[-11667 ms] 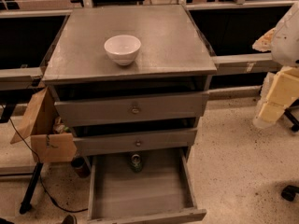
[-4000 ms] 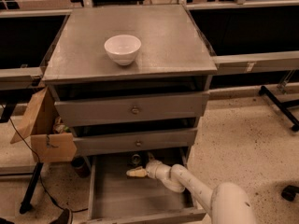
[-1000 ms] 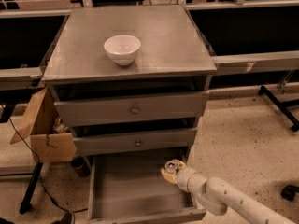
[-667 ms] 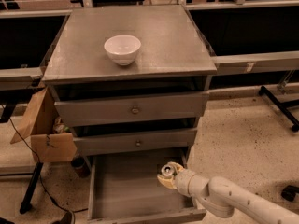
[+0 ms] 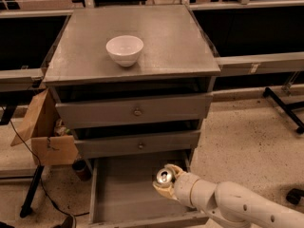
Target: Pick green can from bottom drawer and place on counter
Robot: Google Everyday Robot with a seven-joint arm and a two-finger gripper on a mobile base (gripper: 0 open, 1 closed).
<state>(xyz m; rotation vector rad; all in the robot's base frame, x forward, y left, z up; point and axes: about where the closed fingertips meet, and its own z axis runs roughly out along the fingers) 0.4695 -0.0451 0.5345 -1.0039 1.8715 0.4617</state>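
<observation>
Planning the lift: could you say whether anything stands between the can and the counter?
Nothing visible: the claw holds the can over the bottom drawer. Only a bowl sits on the counter, left of centre.

Dim warm light, soft sheen on counter (image 5: 180,42), gripper (image 5: 165,178) over shadowed bottom drawer (image 5: 118,194) clasping glinting green can (image 5: 163,176).

gripper (image 5: 167,183) over bottom drawer (image 5: 118,194), green can (image 5: 163,176) half-hidden

No legible text, brand or number anywhere, not even on the green can (image 5: 163,176). My gripper (image 5: 166,180) clasps it over the bottom drawer (image 5: 118,190), right side.
</observation>
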